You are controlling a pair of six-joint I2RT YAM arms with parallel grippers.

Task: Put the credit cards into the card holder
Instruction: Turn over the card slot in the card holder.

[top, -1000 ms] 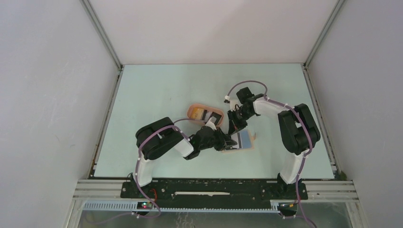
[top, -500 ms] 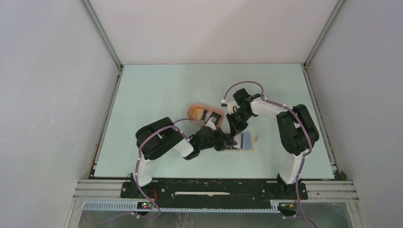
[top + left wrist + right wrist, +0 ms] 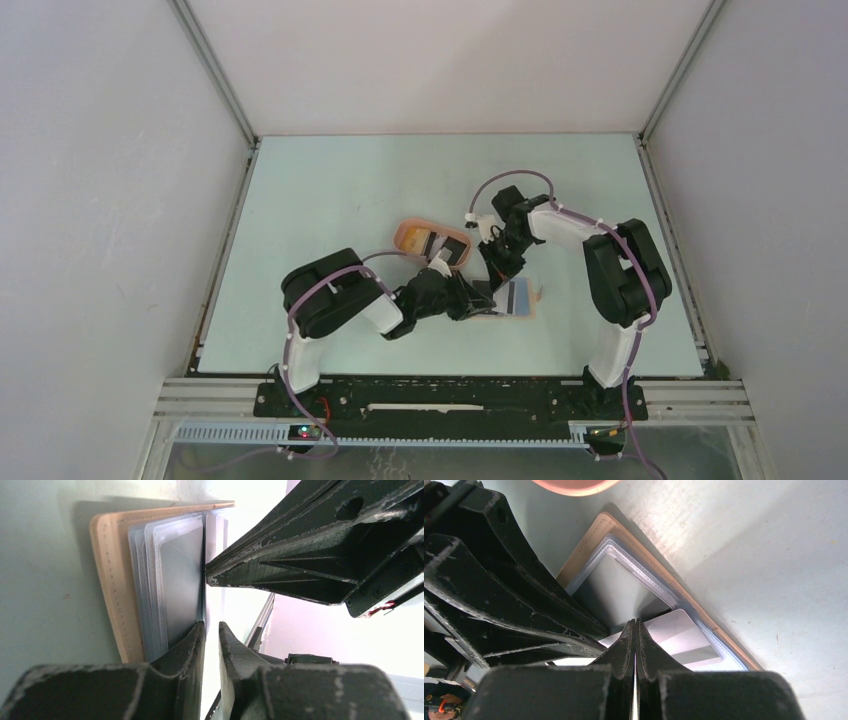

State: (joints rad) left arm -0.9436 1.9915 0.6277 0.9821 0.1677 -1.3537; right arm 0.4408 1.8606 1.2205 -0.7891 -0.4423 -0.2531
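Observation:
The tan card holder lies open on the table, its clear sleeves fanned out. A white-and-grey striped credit card lies partly inside a sleeve. My right gripper is shut, its tips pressed against that card's edge where it meets the sleeve. My left gripper reaches in from the left with a narrow gap between its jaws and nothing in it; one finger rests on the sleeves. In the top view the left gripper and right gripper meet over the holder's left side.
A peach-orange oval tray stands just behind and left of the holder, with more cards in it. Its rim shows at the top of the right wrist view. Both arms crowd the holder.
The left gripper's jaws have parted slightly and its arm has drawn back a little to the left. The right gripper stays shut and has shifted slightly right over the holder.

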